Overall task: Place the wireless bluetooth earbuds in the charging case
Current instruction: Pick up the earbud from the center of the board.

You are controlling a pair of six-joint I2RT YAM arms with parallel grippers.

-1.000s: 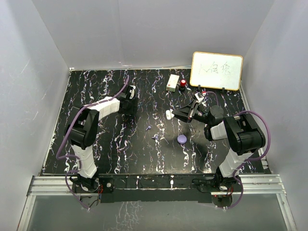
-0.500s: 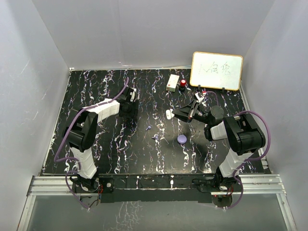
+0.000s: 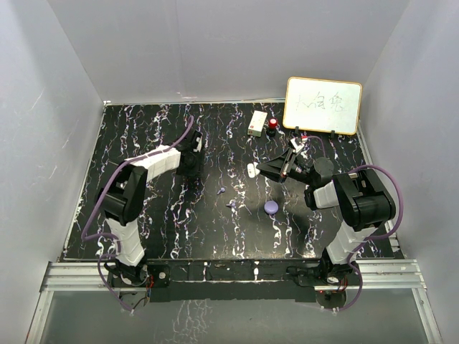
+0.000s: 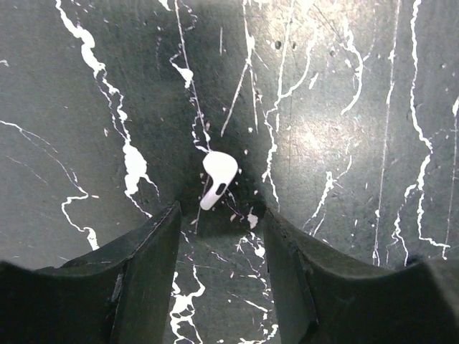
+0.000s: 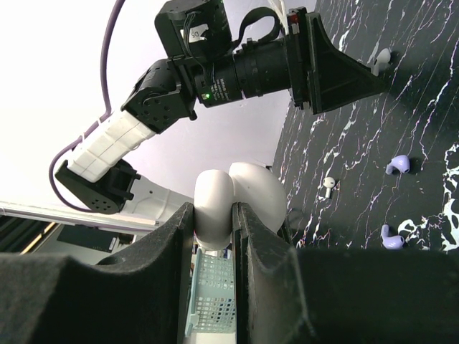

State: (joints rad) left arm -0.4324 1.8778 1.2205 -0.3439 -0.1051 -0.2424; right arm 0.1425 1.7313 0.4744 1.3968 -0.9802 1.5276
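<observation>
Desk (image 3: 158, 215): black, veined white and purple; fine scratches and specks show up close in the left wrist view.
Round lilac puck (image 3: 270, 207): flat on the desk, on the near side of the right tool and apart from it.
Lilac earbuds (image 3: 231, 204): 2, loose on the desk between the arms. This one is left of the puck, the other (image 3: 222, 190) a little beyond it, and they touch nothing.
Earbud axis: each lies on its side. Their stems point roughly left.
Right tool (image 5: 213, 208): narrow, clamped on a white case (image 5: 247, 190) whose 2 rounded lobes stick out past the fingertips.
Left tool (image 4: 221, 215): fingers about half open, low over the desk, gripping nothing.
White earbud (image 4: 217, 179): on the desk just past the gap of the left tool, untouched. Its bulb is away from the tool and its stem toward it, slanting slightly left.
Far edge: a white box (image 3: 257, 122) beside a small red item (image 3: 273, 125), and a framed whiteboard (image 3: 323, 106) with handwriting at the right.
Walls (image 3: 215, 50): plain and pale, on 3 sides.
</observation>
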